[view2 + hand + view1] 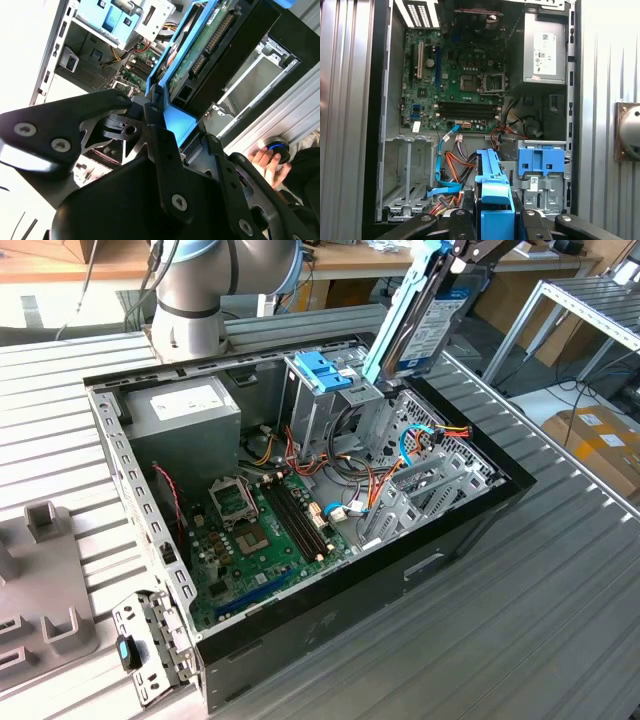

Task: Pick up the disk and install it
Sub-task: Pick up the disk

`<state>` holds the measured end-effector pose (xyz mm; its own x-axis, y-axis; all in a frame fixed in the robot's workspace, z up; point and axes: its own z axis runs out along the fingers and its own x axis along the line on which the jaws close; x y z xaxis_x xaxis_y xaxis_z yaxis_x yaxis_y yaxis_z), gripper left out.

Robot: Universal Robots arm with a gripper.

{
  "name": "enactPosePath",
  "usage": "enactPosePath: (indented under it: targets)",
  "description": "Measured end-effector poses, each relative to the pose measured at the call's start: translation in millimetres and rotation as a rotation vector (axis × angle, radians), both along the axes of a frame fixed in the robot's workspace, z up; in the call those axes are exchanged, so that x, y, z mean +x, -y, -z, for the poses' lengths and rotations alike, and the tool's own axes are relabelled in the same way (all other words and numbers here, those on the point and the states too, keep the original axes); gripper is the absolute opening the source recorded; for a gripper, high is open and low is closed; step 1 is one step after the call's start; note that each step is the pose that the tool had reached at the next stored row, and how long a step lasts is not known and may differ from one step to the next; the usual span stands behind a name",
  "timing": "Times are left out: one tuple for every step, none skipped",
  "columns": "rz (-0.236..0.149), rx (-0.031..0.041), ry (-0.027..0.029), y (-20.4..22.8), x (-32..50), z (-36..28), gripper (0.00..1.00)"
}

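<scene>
Disk (436, 318): held tilted on edge (circuit board side seen in the second wrist view) above the far end of the open computer case (400, 575). Gripper (150, 102): clamped onto the disk's blue rail. Drive cage (322, 380): below, to the exterior view's left of the disk.

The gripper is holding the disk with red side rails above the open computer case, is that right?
No, the side rails are blue, not red. In the exterior view the gripper holds the disk with blue side rails above the open computer case.
</scene>
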<state>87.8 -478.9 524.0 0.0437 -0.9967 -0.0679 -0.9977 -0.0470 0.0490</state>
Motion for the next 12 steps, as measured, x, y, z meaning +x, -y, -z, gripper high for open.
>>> enactPosePath:
  targets:
    - [0.000, 0.0000, 0.0000, 0.7, 1.0, 0.0, 0.37]
    - [0.000, 0.0000, 0.0000, 1.1, 1.7, 0.0, 0.37]
    - [0.000, 0.0000, 0.0000, 2.0, 3.1, 0.1, 0.37]
    - [0.000, 0.0000, 0.0000, 2.4, 3.8, 0.1, 0.37]
    - [0.000, -0.0001, 0.0000, 2.7, 4.5, 0.1, 0.37]
    - [0.000, -0.0002, 0.0000, 3.5, 5.9, 0.1, 0.37]
    - [0.000, -0.0001, 0.0000, 4.0, 6.9, 0.1, 0.37]
    - [0.000, -0.0001, 0.0000, 4.5, 7.7, 0.1, 0.37]
    - [0.000, -0.0002, 0.0000, 5.1, 8.8, 0.1, 0.37]
    - [0.000, -0.0002, 0.0000, 5.5, 9.5, 0.2, 0.37]
    - [0.000, 0.0000, 0.0000, 6.3, 10.8, 0.3, 0.37]
    - [0.000, -0.0001, 0.0000, 7.0, 12.0, 0.2, 0.37]
